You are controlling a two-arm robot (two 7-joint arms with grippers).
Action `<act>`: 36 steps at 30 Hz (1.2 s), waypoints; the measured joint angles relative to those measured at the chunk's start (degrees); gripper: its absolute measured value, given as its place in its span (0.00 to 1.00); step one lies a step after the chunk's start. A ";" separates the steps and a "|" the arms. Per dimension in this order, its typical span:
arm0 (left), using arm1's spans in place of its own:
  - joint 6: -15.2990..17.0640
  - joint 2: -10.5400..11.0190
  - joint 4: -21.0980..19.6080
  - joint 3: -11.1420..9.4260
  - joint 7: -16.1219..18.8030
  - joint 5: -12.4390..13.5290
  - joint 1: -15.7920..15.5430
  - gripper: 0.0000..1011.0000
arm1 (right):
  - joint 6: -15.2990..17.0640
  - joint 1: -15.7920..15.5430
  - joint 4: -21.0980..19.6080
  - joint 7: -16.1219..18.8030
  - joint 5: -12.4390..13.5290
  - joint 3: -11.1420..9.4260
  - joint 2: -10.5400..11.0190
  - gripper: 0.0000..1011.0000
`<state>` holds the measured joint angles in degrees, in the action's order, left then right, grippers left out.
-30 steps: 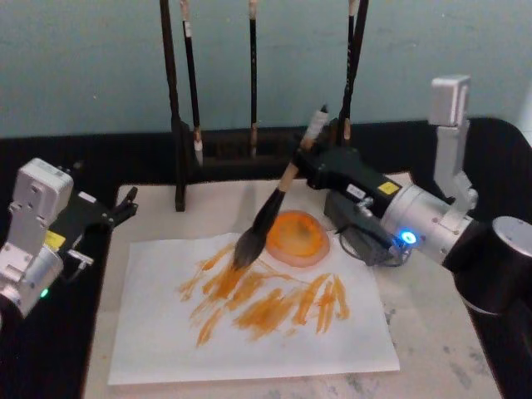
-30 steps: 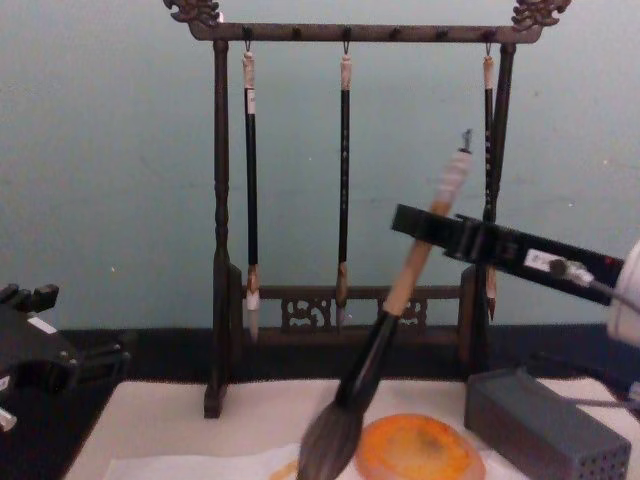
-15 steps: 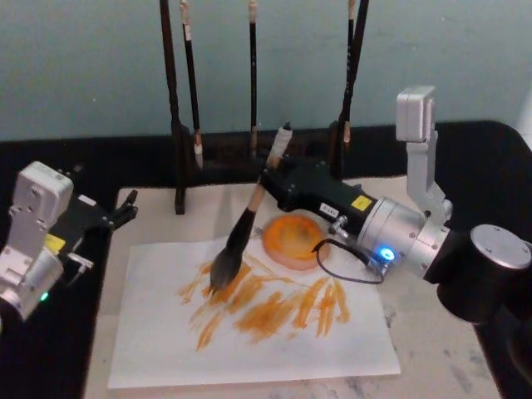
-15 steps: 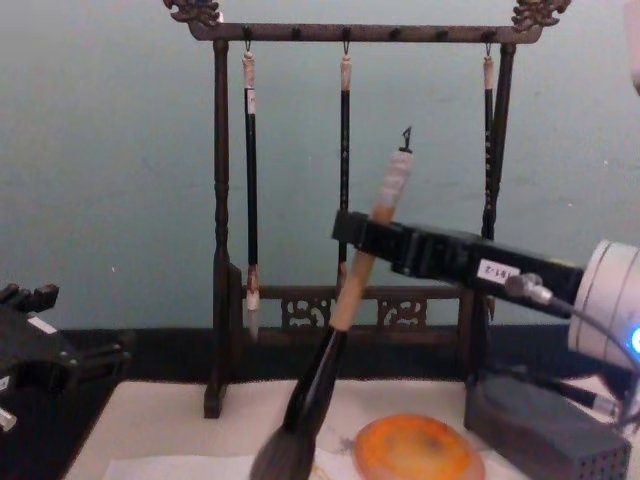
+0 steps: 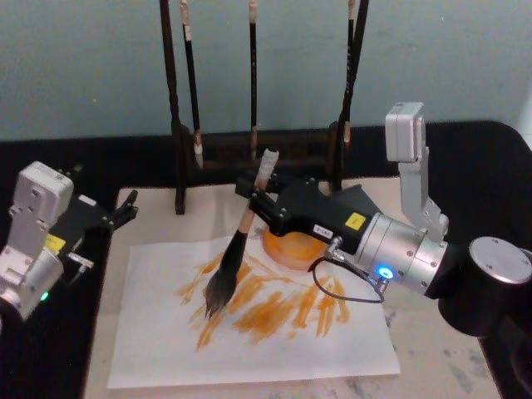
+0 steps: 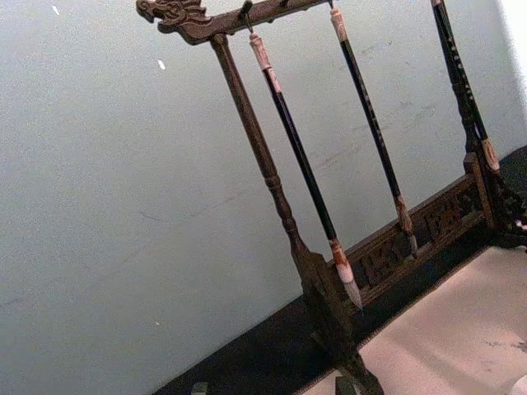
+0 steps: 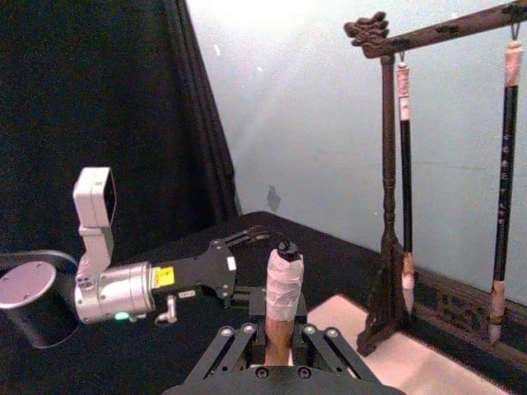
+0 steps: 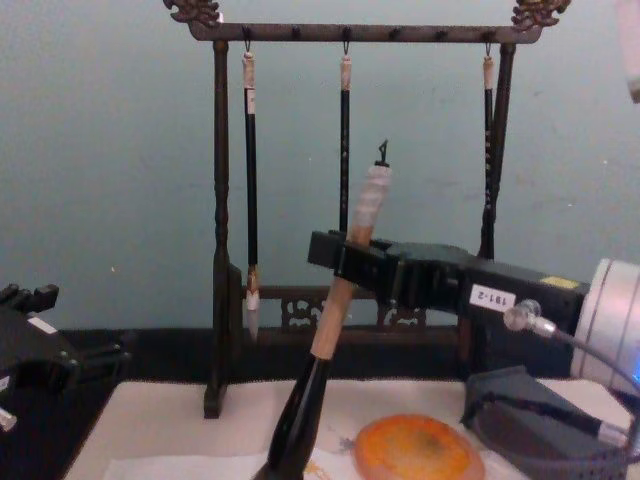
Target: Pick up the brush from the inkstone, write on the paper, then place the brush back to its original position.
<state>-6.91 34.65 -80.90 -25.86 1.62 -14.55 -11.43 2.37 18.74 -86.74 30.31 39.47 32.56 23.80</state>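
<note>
While the right gripper (image 5: 253,199) clamps the brush (image 5: 235,249) by its tan handle, the head view shows the bristles below and left of the grip. Their tip rests on the orange-streaked paper (image 5: 150,332) (well away from the inkstone (image 5: 287,249)). The left gripper (image 5: 123,212) sits parked far left, fingers spread and empty. In the chest view the brush tilts, its white-wrapped end above the clenched fingers. The right wrist view shows that end rising between them.

One large brush (image 5: 235,247), three thin hanging brushes (image 8: 344,150), one rack (image 8: 220,200), one inkstone (image 8: 415,448), one paper (image 5: 158,332).

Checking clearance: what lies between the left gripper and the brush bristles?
Bare mat, then blank paper up to the orange strokes, in the head view.
</note>
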 joint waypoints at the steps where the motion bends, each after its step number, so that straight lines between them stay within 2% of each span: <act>1: 0.00 0.00 0.00 0.00 0.00 0.00 0.00 0.99 | 0.00 0.00 0.00 0.00 0.00 0.00 0.00 0.16; 13: 0.00 0.00 0.00 0.00 0.00 0.00 0.00 0.99 | -0.40 -1.45 -1.70 0.99 -1.83 -0.14 1.06 0.16; 36: 0.00 0.00 0.00 0.00 0.00 0.00 0.00 0.99 | -0.53 -3.81 -4.63 2.25 -2.20 -0.33 2.98 0.16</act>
<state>-6.91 34.65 -80.90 -25.86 1.62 -14.55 -11.43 1.85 14.93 -91.37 32.57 37.27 32.23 26.78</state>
